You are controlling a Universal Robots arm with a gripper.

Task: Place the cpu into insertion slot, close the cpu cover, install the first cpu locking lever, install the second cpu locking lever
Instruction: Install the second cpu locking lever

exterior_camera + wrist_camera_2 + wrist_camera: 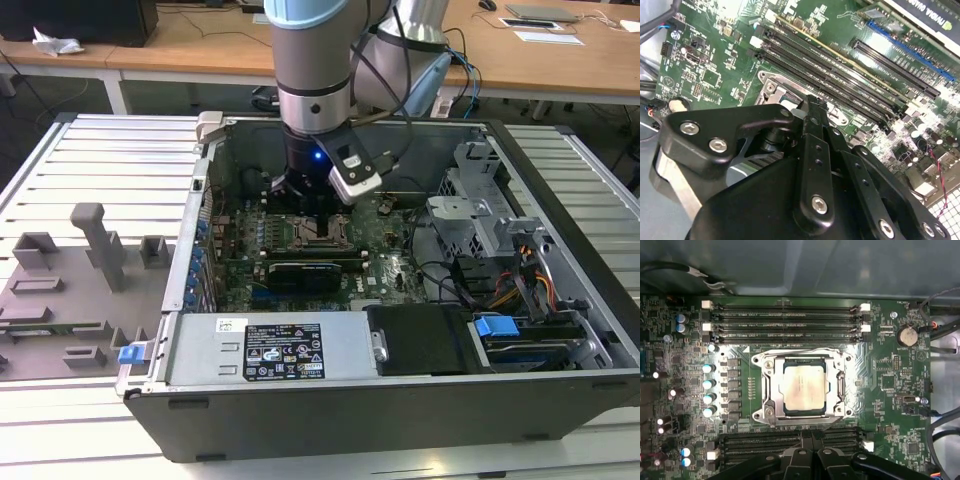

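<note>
Wooden desks (560,60) stand behind a slatted metal table (120,150), with a grey fixture tray (70,290) on it.

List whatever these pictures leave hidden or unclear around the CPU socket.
- Gripper fingertips: their black links partly hide them in the second wrist view; they are shut.
- Insertion slot: the arm partly hides it in the exterior view.
- Locking levers: too thin to tell latched beside the cpu, first wrist view.

You have one cpu (802,387) in one insertion slot (768,390); one cpu cover (837,362); one gripper (810,107) above.
</note>
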